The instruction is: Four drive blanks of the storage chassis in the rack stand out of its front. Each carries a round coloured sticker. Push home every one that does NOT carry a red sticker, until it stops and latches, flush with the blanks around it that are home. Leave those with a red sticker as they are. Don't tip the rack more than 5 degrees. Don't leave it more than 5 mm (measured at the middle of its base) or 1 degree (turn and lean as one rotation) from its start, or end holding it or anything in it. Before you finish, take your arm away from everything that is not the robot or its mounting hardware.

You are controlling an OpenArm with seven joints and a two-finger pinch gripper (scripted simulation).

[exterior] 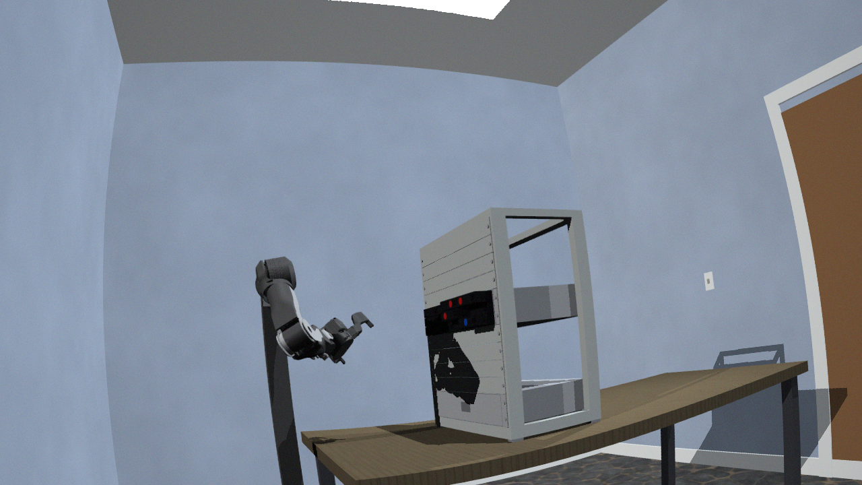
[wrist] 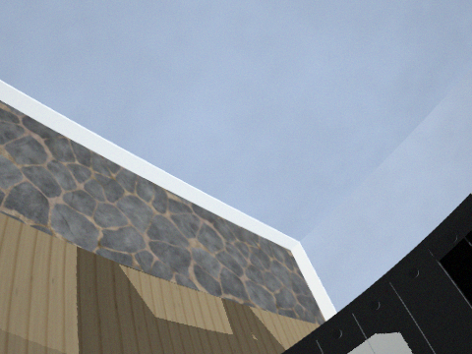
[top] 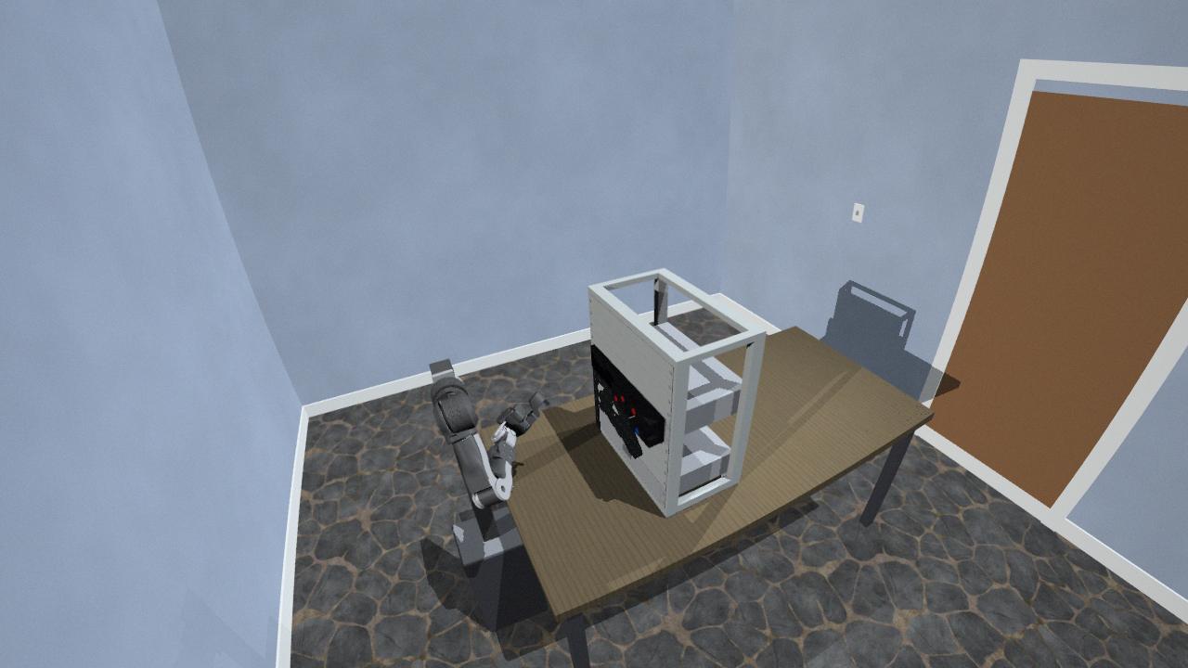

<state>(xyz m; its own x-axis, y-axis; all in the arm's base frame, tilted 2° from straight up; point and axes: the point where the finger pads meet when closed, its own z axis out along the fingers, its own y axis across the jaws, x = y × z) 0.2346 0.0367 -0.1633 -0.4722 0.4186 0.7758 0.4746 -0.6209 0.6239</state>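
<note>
Blue-stickered blank (exterior: pixel 465 322) is sitting well apart from the wide-open, empty tool (exterior: pixel 351 335), straight ahead across the table (exterior: pixel 662 392), slightly higher.

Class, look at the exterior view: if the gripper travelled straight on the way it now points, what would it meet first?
Probably the front of the rack, near the black storage chassis. The open gripper points across free air toward it; exact height is hard to judge, so which blank cannot be told.

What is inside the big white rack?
Inside the rack are two grey trays, one in the middle and one at the bottom. The front panels hide what sits behind them.
</note>
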